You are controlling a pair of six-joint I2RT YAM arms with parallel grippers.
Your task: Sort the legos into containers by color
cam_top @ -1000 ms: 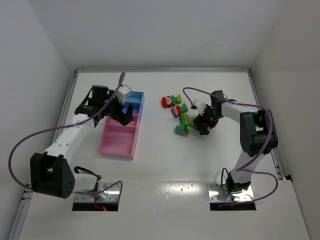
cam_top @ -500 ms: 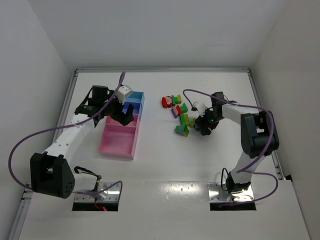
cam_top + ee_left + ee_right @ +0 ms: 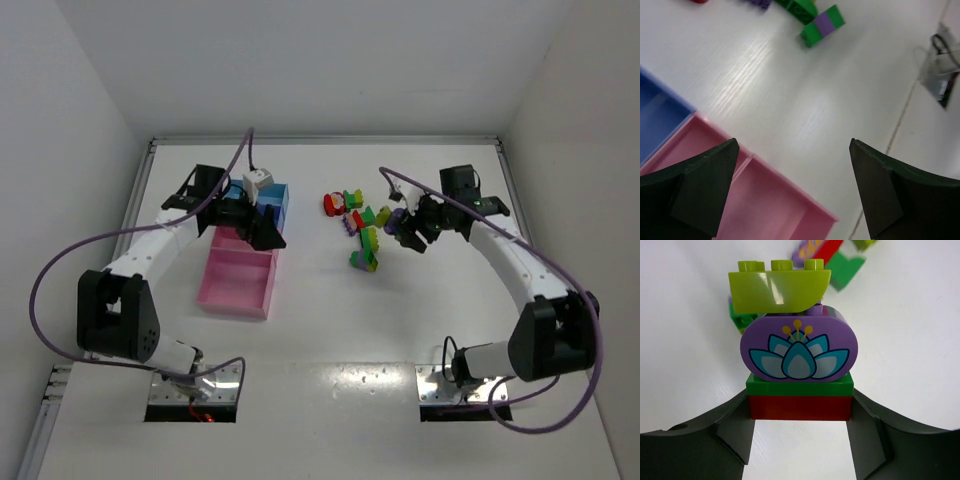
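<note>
We've got the right claw (image 3: pixel 799 412) clamped on a stuck-together plastic brick stack (image 3: pixel 799 355) (red, green, purple lotus, lime), seemingly held off the white worktop (image 3: pixel 330 320) beside the loose bricks (image 3: pixel 362 240). The left claw (image 3: pixel 792 150) hangs open and empty over the pink-and-blue plastic trays (image 3: pixel 238 285). Next up, we reckon: pull that stack apart before binning.

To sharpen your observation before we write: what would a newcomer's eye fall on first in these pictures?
The stacked plastic bricks, lime over a purple flower-printed oval, then green and red, are gripped at the base by the right claw. Next come the pink and blue plastic trays on the left of the top view, with the open left claw above them.
</note>
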